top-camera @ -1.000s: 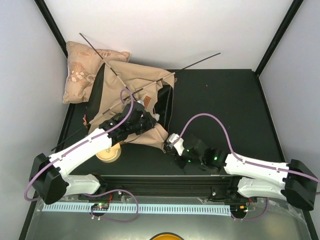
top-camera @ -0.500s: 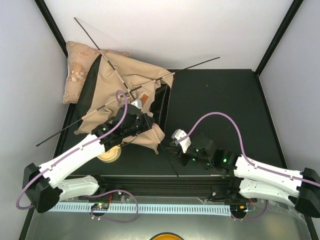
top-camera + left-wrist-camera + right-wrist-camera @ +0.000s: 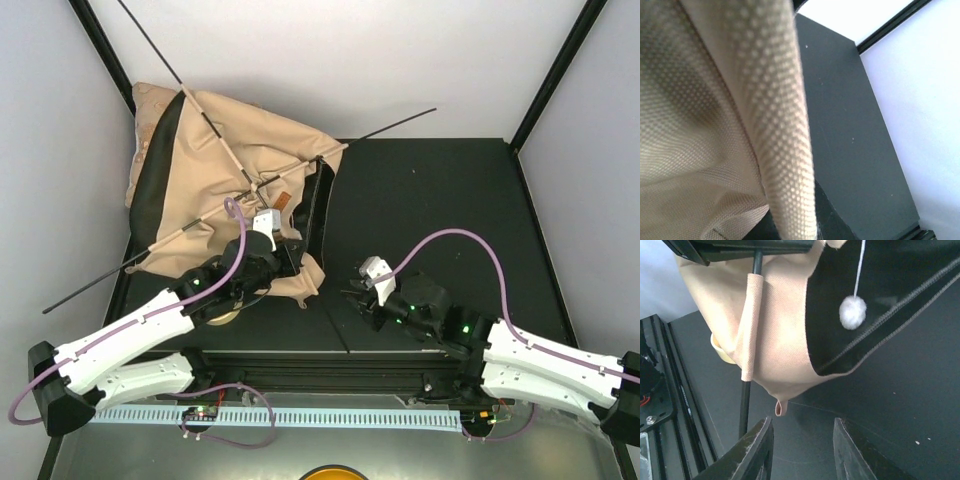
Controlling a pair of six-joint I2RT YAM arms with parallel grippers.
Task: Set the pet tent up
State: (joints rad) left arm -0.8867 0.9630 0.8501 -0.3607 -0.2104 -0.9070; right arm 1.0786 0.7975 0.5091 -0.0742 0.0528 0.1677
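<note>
The pet tent (image 3: 215, 165) is a tan canvas shelter with black lining, half raised at the back left of the black table. Its thin black poles (image 3: 398, 124) cross near the brown label (image 3: 285, 198) and stick out past the fabric. My left gripper (image 3: 272, 250) is at the tent's near edge, shut on the fabric. In the left wrist view tan canvas (image 3: 775, 115) shows close up and my fingers are hidden. My right gripper (image 3: 358, 296) is open and empty, just right of the tent's lower corner. In its wrist view (image 3: 802, 452) it faces a small fabric loop (image 3: 779, 408) and a sleeved pole (image 3: 751, 325).
A beige patterned cushion (image 3: 148, 120) lies behind the tent at the back left, mostly covered. A pale round roll (image 3: 222, 312) sits under my left arm. A white pompom (image 3: 853, 312) hangs on a string inside the tent. Black frame posts (image 3: 555, 75) stand at the corners.
My left arm has lifted the tent fabric up and back to the left, and the poles have swung with it. My right gripper has drawn a little right, away from the tent's corner.
</note>
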